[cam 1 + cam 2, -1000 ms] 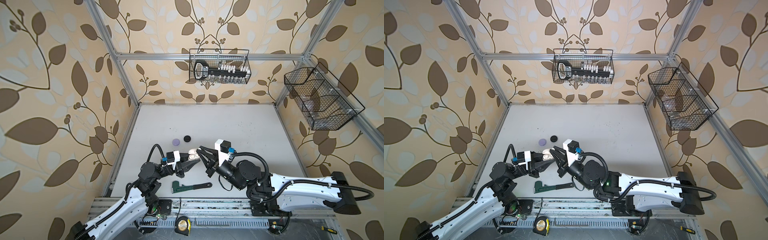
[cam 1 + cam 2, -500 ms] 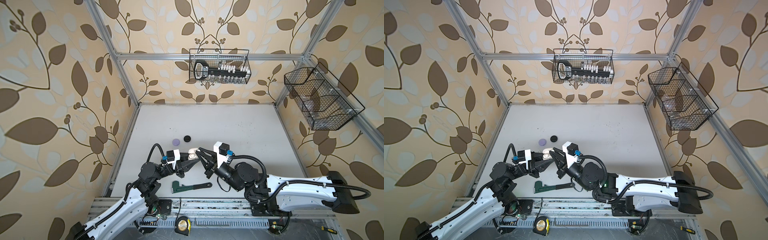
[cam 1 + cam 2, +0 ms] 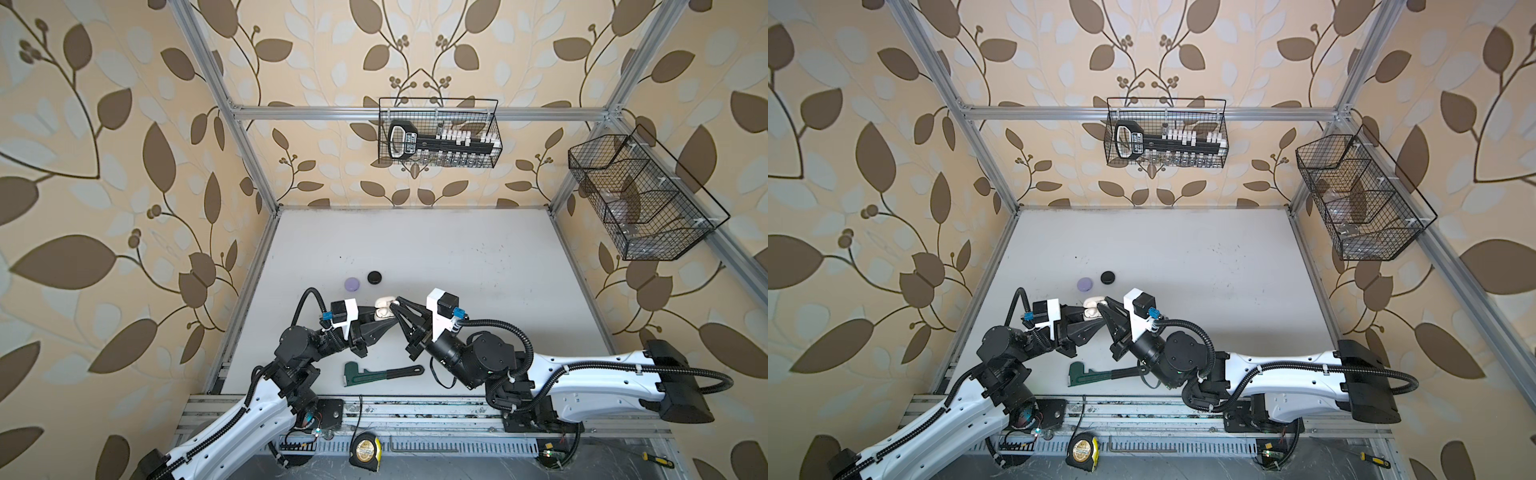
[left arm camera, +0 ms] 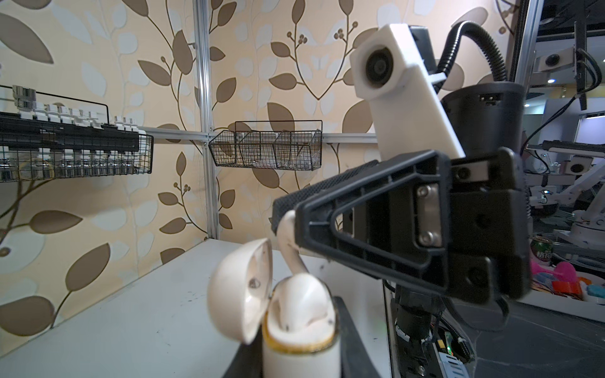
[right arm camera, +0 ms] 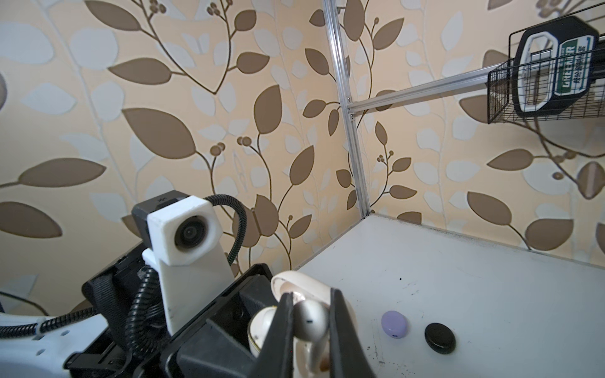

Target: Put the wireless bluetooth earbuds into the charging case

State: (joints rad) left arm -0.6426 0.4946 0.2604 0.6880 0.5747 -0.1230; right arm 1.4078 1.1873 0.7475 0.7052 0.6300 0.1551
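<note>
My left gripper [image 4: 299, 358] is shut on the white charging case [image 4: 299, 343], held upright with its lid [image 4: 240, 291] hinged open. One white earbud [image 4: 299, 304] sits in the case. My right gripper [image 5: 310, 324] is shut on a second white earbud [image 5: 309, 319], right above the case. Its stem [image 4: 289, 245] hangs down to the case mouth; I cannot tell whether its tip is inside. Both top views show the case [image 3: 383, 309] [image 3: 1092, 308] between the left gripper [image 3: 380, 320] and the right gripper [image 3: 397, 303].
A closed lilac case [image 3: 352, 284] and a closed black case [image 3: 375, 277] lie just beyond the grippers. A green pipe wrench [image 3: 374, 371] lies near the front edge, a tape measure [image 3: 365, 449] on the rail. Wire baskets [image 3: 438, 133] [image 3: 640, 199] hang on the walls.
My right gripper has moved a little left with the earbud, closing in over the open case. The left gripper and case have hardly moved.
</note>
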